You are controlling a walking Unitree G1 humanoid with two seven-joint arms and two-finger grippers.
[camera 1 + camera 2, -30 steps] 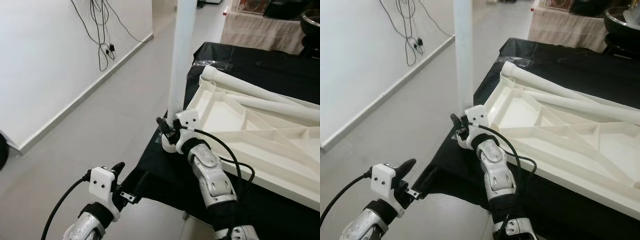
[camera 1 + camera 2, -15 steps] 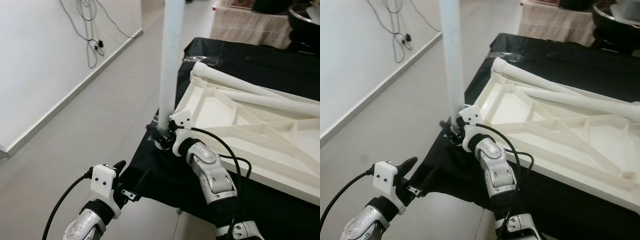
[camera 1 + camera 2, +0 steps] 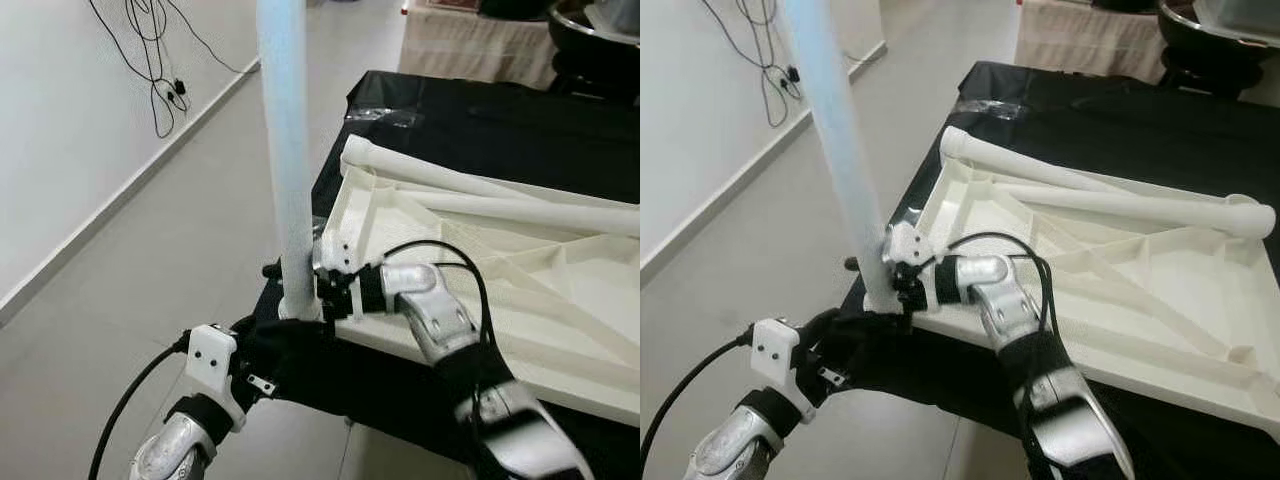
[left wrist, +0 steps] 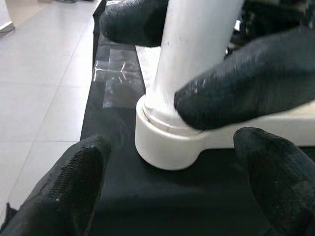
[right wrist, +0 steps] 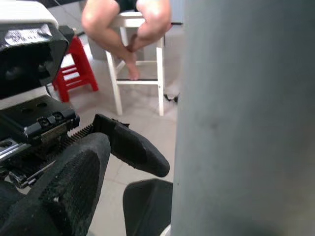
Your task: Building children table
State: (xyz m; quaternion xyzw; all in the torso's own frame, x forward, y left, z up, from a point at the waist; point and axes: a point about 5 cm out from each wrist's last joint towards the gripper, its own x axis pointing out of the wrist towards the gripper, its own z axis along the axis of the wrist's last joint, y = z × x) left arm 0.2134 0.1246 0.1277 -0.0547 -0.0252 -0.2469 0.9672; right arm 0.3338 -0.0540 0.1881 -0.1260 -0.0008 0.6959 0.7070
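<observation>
A white children's table top lies upside down on a black-covered table. One white table leg stands upright in the near-left corner socket, its top leaning slightly left. My right gripper is open around the leg just above the socket; its black fingers are either side of the leg in the left wrist view. My left gripper is open, low beside the table's corner, with its fingers spread either side of the socket and not touching it. Two more white legs lie inside the table top.
Grey tiled floor and a white wall with hanging cables are to the left. In the right wrist view a person's legs rest on a white stool, with a red stool beside it. A beige-covered table stands at the back.
The view has shifted. My right forearm has swung over the table top, and the leg's top now leans left. My left gripper has come up closer to the corner socket.
</observation>
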